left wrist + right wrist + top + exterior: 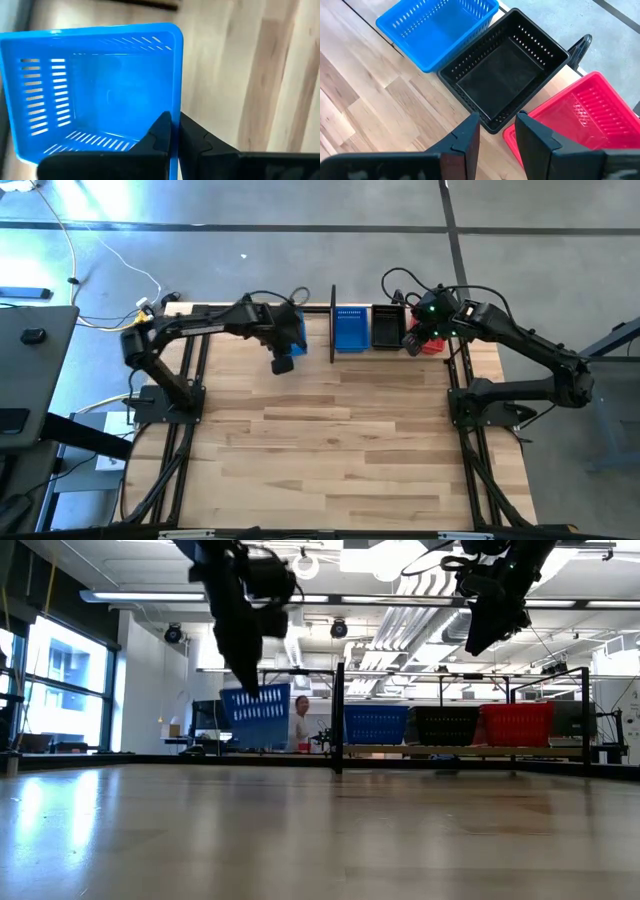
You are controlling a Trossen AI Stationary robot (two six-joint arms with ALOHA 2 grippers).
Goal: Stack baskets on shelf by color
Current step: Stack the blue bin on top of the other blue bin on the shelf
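Note:
My left gripper [175,136] is shut on a blue perforated basket [95,95] and holds it in the air just left of the shelf [340,720], as the low view shows [256,717]. The shelf, a low black tube rack at the table's far edge, carries a blue basket [350,328], a black basket [387,327] and a red basket [517,724] side by side. My right gripper [497,130] is open and hovers above the black basket [502,80] and the red basket [580,115], touching neither. My left gripper pinches one side wall of the blue basket at its rim [175,112], with one finger [157,132] inside the basket and the other [195,135] outside. The fingers come from above, pointing down. The basket hangs below them, lifted clear of the table and slightly tilted [256,717].
The wooden table top [330,440] lies bare in front of the shelf. Black arm frames stand at the table's left [165,400] and right [480,405] sides. A person [300,725] shows in the room behind the table.

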